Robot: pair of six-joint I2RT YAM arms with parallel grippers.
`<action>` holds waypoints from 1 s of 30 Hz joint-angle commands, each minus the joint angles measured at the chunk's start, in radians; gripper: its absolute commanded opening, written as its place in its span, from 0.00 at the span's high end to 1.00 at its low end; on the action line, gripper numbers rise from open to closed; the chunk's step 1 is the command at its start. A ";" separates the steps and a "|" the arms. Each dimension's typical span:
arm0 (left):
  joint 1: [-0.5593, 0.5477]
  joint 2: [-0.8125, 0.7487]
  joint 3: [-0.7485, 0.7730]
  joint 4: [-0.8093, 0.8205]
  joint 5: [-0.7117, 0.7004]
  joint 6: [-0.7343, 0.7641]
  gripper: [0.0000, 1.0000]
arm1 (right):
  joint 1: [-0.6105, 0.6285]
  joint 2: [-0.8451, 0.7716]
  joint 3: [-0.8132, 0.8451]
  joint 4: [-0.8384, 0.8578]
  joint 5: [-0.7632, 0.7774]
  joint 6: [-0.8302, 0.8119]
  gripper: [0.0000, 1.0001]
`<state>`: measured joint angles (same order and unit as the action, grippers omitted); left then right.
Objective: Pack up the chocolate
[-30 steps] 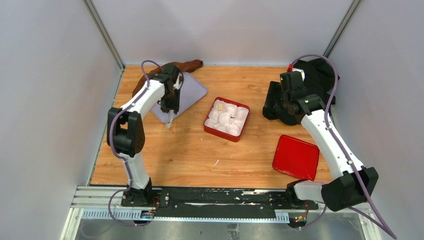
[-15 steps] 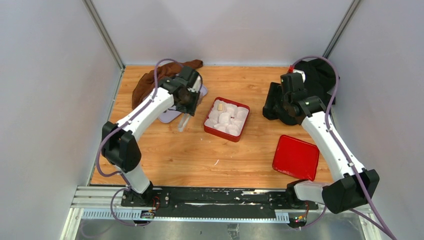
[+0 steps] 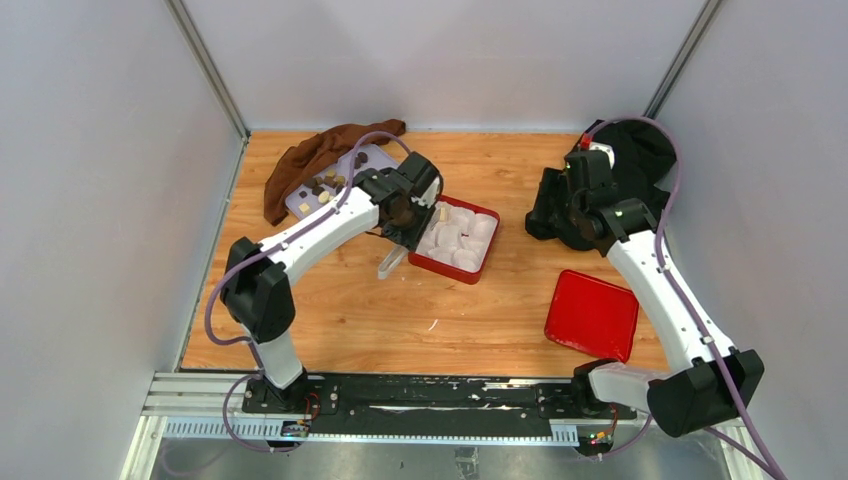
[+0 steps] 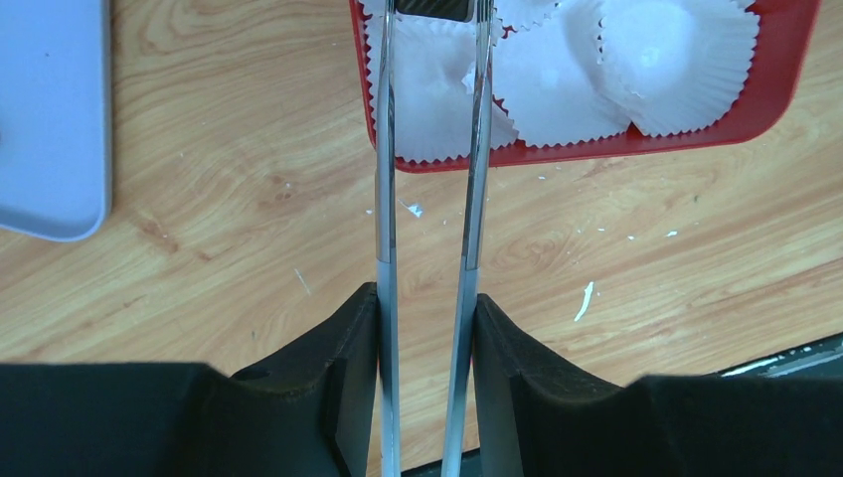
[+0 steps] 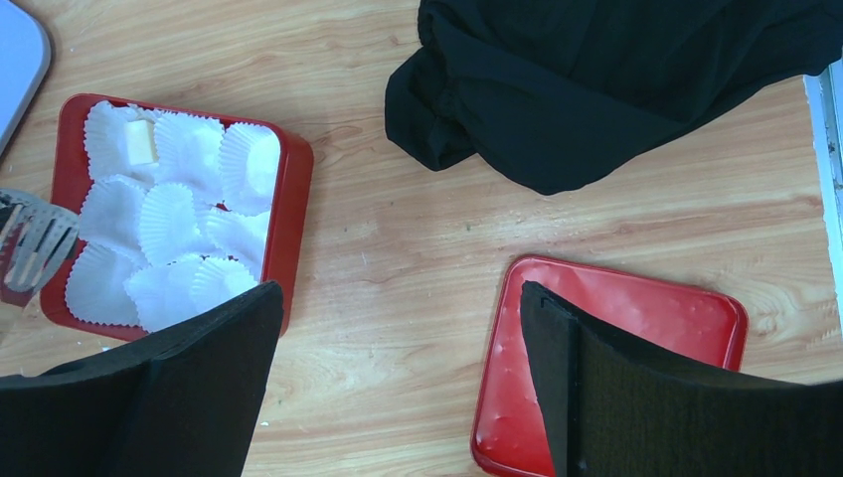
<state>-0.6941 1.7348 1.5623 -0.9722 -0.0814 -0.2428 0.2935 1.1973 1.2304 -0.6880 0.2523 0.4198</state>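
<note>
1. Left of the red box (image 3: 492,245), top view: the left gripper (image 3: 400,228) is clamped on metal tongs (image 3: 392,262), which slant across the box's left edge. Most of the chocolate (image 3: 325,188) lies on a lavender tray (image 3: 378,158) up-left of the box. One cream piece (image 3: 440,213) sits in the box's far-left corner among white paper cups (image 3: 455,237). A brown cloth (image 3: 310,155) lies farther left of the box, touching the tray. Right of the box are the right gripper (image 3: 555,215), a red lid (image 3: 592,315) nearer the arm bases, and a black cloth (image 3: 640,150).
2. Left wrist view: the left gripper (image 4: 425,298) presses the two blades of the tongs (image 4: 385,199) between its fingers. The blade tips reach over the paper cups (image 4: 656,60) in the red box (image 4: 790,50) and pinch a dark piece (image 4: 432,8), apparently chocolate, cut off by the frame edge. The lavender tray (image 4: 50,119) lies left of the box.
3. Right wrist view: the right gripper (image 5: 398,293) stands spread wide and holds nothing. The cream piece (image 5: 142,142) rests in a cup at the far-left corner of the red box (image 5: 288,199). The tongs (image 5: 35,243) overlap the box's left edge. The red lid (image 5: 636,308) and black cloth (image 5: 616,79) lie right of the box.
</note>
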 commanded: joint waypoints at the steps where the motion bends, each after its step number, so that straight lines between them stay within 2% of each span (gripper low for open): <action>1: -0.010 0.048 0.038 0.024 -0.013 -0.003 0.99 | -0.007 -0.030 -0.018 -0.013 0.016 0.004 0.07; 10: -0.010 0.099 0.034 0.056 -0.027 0.005 0.93 | -0.006 -0.038 -0.018 -0.021 0.029 -0.005 0.07; 14: -0.010 0.106 0.030 0.058 -0.036 0.001 0.87 | -0.007 -0.039 -0.016 -0.024 0.033 -0.005 0.07; 20: -0.010 0.115 0.028 0.061 -0.052 -0.007 0.71 | -0.007 -0.040 -0.017 -0.024 0.034 -0.006 0.07; 30: -0.010 0.127 0.039 0.069 -0.052 -0.012 0.61 | -0.008 -0.035 -0.013 -0.023 0.027 -0.006 0.07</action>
<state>-0.6971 1.8481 1.5654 -0.9264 -0.1249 -0.2466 0.2935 1.1759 1.2205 -0.6888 0.2623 0.4191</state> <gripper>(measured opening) 0.394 0.927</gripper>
